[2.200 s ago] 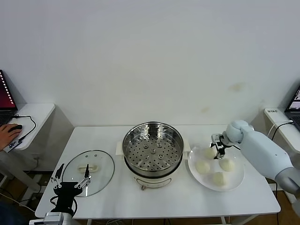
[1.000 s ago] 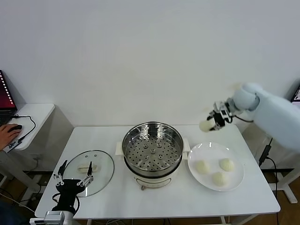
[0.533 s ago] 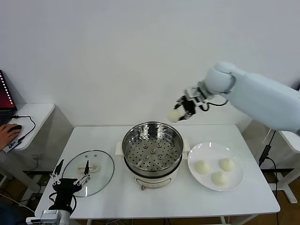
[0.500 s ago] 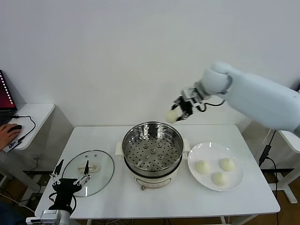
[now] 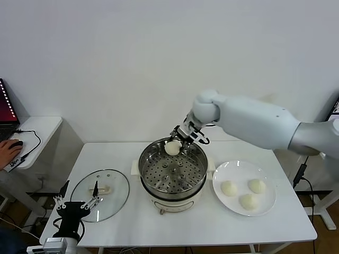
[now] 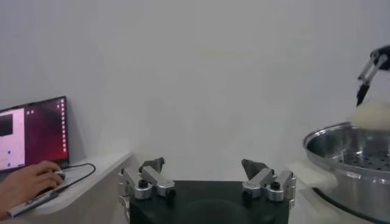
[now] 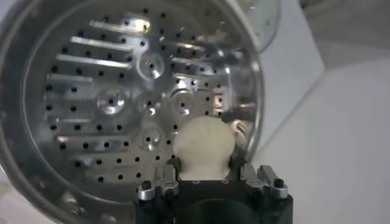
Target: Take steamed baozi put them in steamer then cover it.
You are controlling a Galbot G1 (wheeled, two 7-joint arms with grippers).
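My right gripper (image 5: 176,143) is shut on one off-white baozi (image 5: 172,148) and holds it over the far rim of the steamer (image 5: 172,170), a shiny steel pot with a perforated tray on a cream base. In the right wrist view the baozi (image 7: 203,149) sits between the fingers above the tray (image 7: 122,103). Three more baozi (image 5: 229,188) (image 5: 257,186) (image 5: 247,201) lie on the white plate (image 5: 267,209). The glass cover (image 5: 100,187) with its white handle lies flat on the table, left of the steamer. My left gripper (image 5: 76,203) is open and empty just in front of the cover.
A side table (image 5: 32,129) at the far left holds a laptop, and a person's hand (image 5: 8,149) rests on a mouse. The steamer's rim also shows in the left wrist view (image 6: 350,161). Another table edge stands at the far right.
My right gripper lifted one baozi off the plate, carried it left and lowered it over the steamer's far rim. The plate now holds three. The left gripper rose slightly.
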